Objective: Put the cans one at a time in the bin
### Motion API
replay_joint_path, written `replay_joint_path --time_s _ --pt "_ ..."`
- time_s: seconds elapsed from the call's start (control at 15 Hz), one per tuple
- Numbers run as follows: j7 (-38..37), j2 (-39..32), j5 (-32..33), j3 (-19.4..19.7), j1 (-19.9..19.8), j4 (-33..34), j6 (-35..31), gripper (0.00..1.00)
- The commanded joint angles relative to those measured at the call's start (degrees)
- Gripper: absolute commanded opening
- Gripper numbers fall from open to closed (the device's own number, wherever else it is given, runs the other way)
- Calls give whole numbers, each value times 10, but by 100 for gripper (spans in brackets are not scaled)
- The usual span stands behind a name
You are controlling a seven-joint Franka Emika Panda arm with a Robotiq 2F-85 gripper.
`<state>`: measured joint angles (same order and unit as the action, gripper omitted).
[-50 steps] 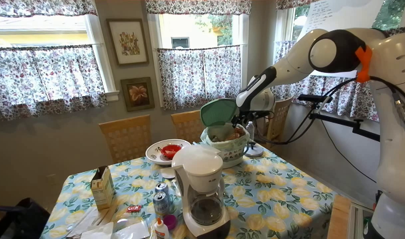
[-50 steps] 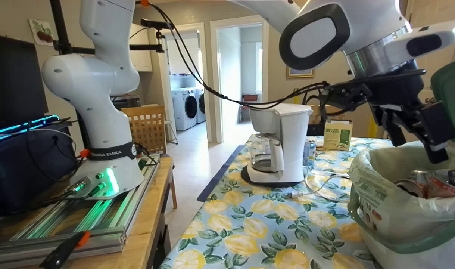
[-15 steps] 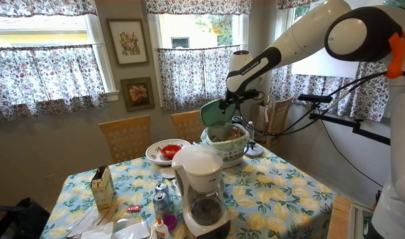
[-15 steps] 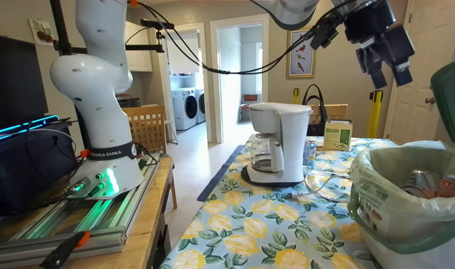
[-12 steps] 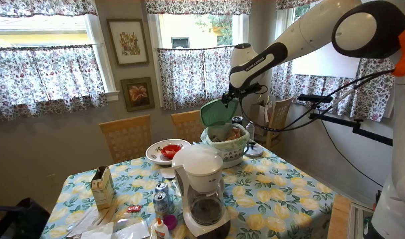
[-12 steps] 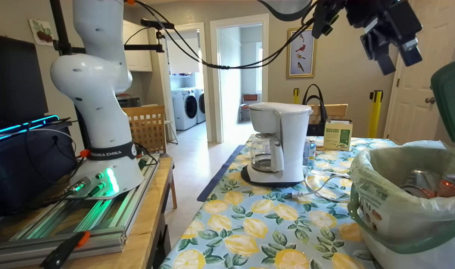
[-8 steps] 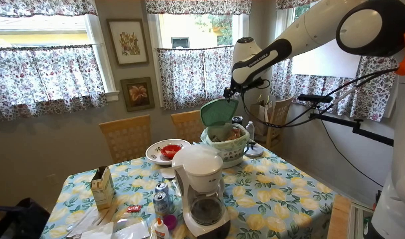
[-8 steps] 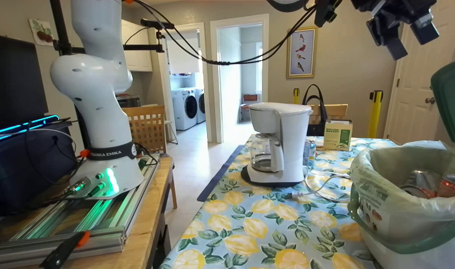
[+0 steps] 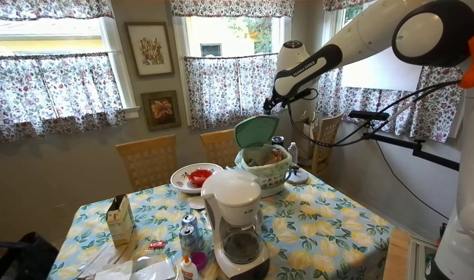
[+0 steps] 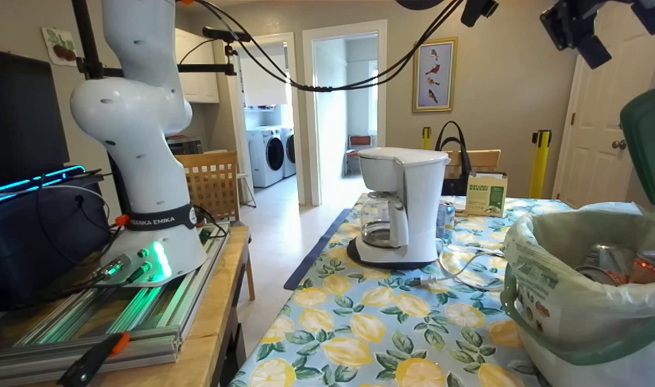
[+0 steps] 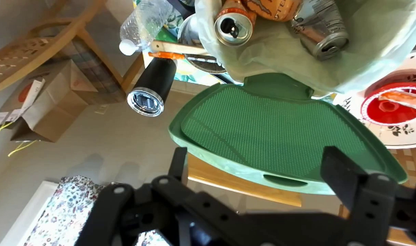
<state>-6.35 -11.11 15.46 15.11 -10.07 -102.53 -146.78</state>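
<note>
My gripper is open and empty in the wrist view. In both exterior views it hangs high above the bin's raised lid, as seen here. The bin stands at the table's far side with a pale liner and its green lid tilted open. Inside the bin lie an orange can, another orange can and a silvery can. Two silvery-blue cans stand upright on the table, the nearer can and the one behind it. In an exterior view the coffee maker partly hides a can.
The white coffee maker stands between the upright cans and the bin. A plate with a red bowl, a tan carton, a glue bottle and a white cord are on the table. A black tumbler stands beside the bin.
My gripper has risen from low over the bin's mouth to above the raised lid, still open. The cans in the bin and on the table look unmoved over the last second.
</note>
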Motion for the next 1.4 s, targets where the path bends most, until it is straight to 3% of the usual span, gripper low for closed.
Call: replay_joint_path --time_s 0.0,0.2,0.6,1.0,1.33 --pt "2 -1 -2 -3 -4 2 1 100" --pt "15 -7 -13 -6 -9 7 -15 100" --pt "97 -61 -119 -22 -52 59 -84 100" --pt "203 -111 -245 -92 -110 74 -166 100" --pt "278 -139 -302 -167 -159 91 -214 100"
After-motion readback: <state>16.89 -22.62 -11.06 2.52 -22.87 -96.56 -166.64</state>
